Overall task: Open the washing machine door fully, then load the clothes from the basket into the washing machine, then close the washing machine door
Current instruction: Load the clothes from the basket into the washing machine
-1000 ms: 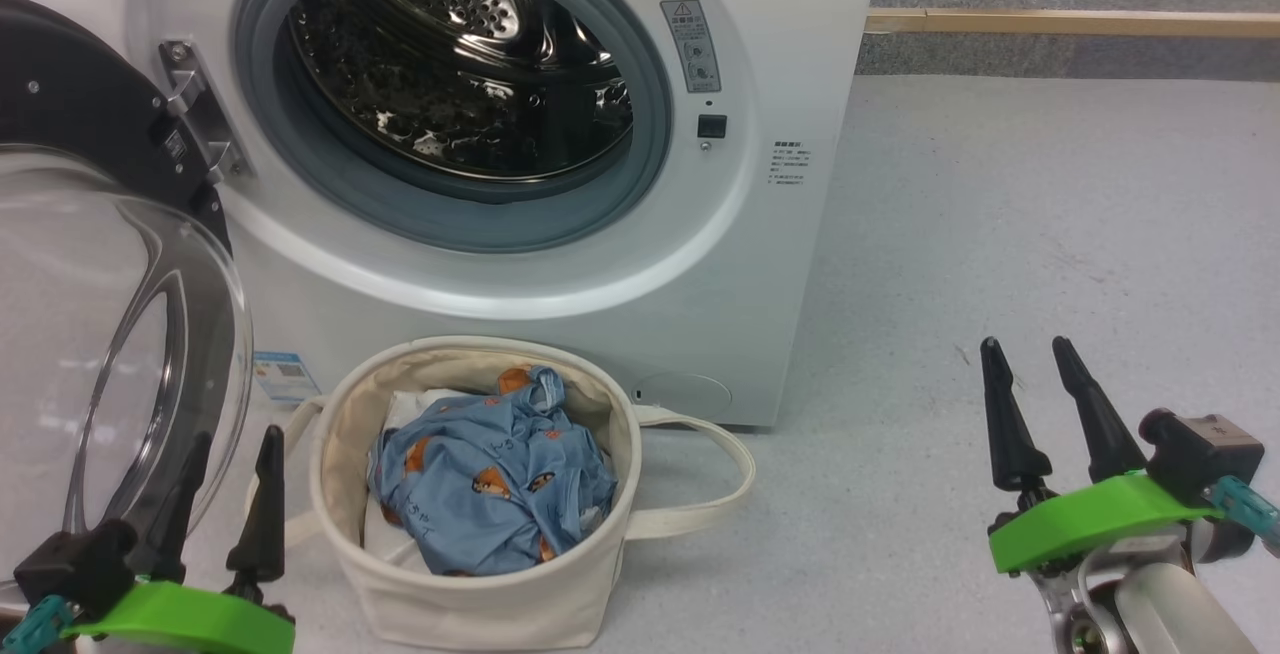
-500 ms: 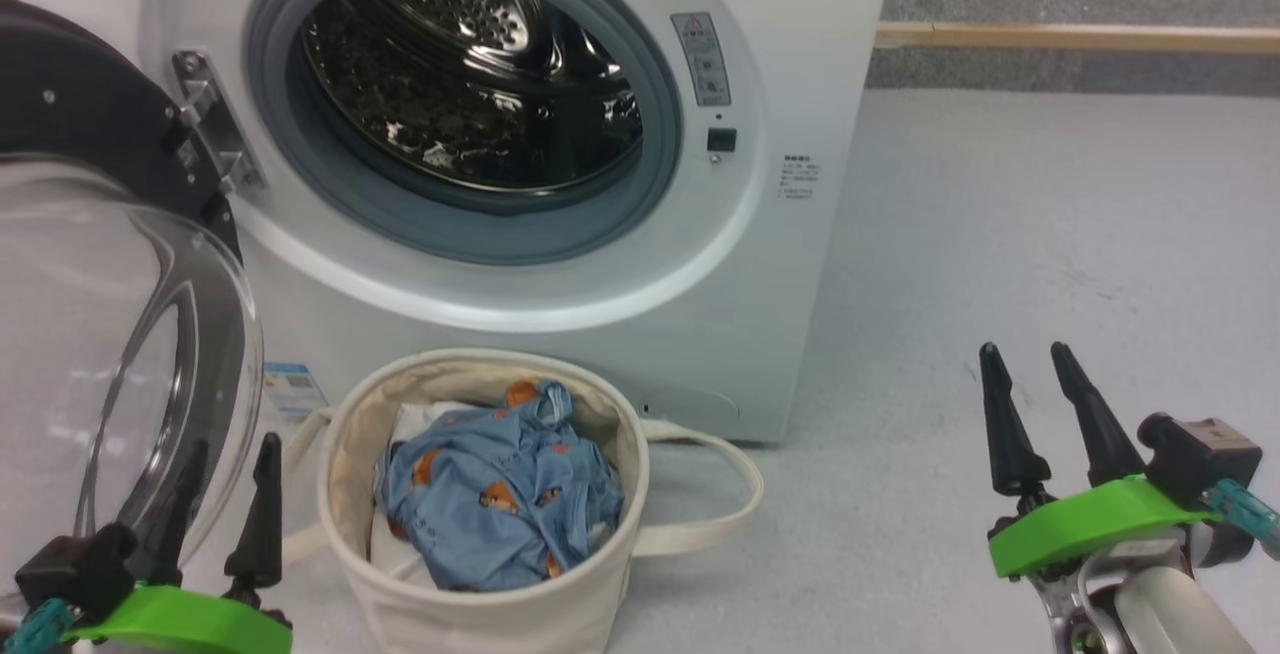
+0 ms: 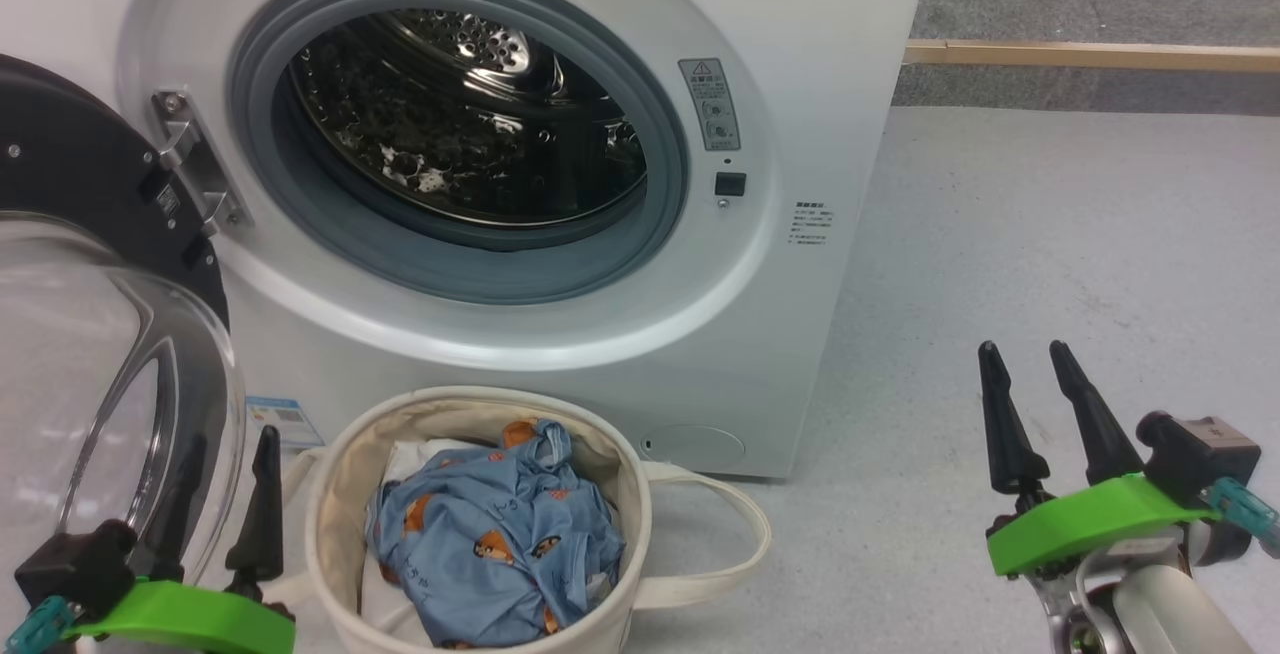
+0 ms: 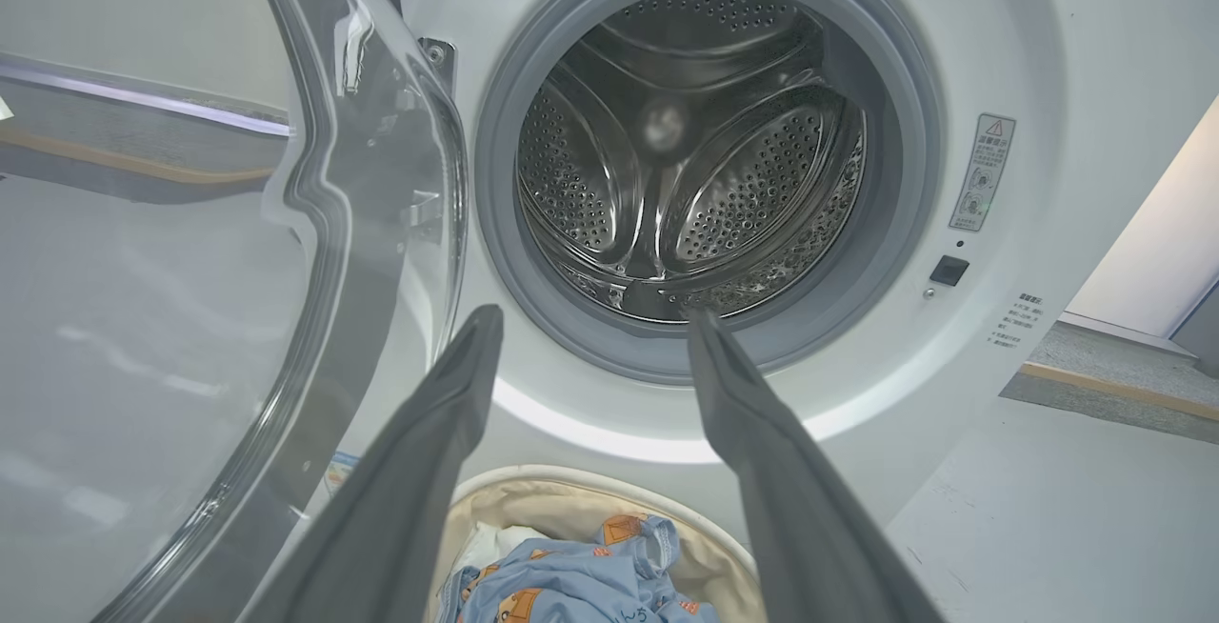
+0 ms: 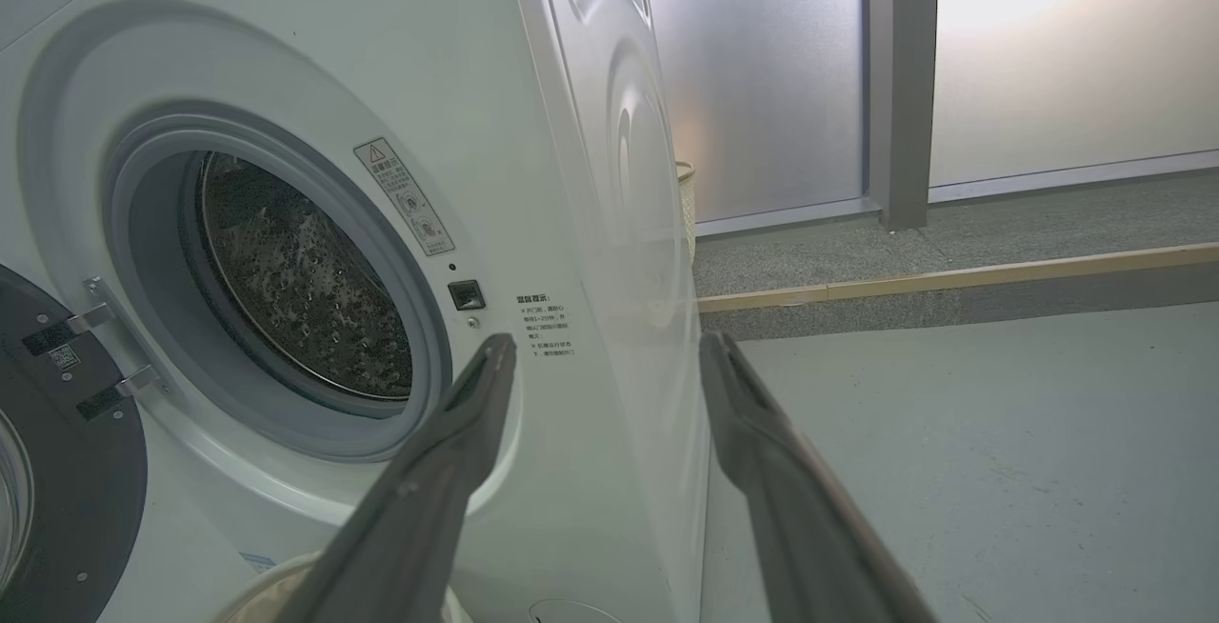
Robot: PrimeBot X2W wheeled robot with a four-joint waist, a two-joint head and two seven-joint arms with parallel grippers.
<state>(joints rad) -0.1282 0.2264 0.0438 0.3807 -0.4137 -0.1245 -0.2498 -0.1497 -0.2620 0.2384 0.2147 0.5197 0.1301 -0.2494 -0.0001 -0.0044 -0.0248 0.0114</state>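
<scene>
The white washing machine (image 3: 840, 84) stands with its steel drum (image 3: 460, 124) exposed and nothing inside. Its door (image 3: 70, 174), black-rimmed with a clear glass bowl (image 3: 100, 374), is swung wide to the left. Below the opening sits the cream basket (image 3: 340, 474) holding the light blue clothes (image 3: 500, 534) with orange-brown animals, over some white fabric. My left gripper (image 3: 228, 439) hangs open just left of the basket, beside the door glass. My right gripper (image 3: 1022, 346) is open over bare floor, far right of the basket. In the left wrist view the fingers (image 4: 448, 394) frame the drum (image 4: 686, 147) above the clothes (image 4: 571, 585).
Grey floor (image 3: 1050, 234) stretches to the right of the machine. A wooden strip (image 3: 1090, 54) runs along the far edge, with frosted panels (image 5: 762, 70) behind it. A basket handle loop (image 3: 745, 534) lies on the floor to the right.
I have moved closer, so the machine and basket sit lower in the picture. Both grippers stay open and move along with me, and the clothes remain in the basket.
</scene>
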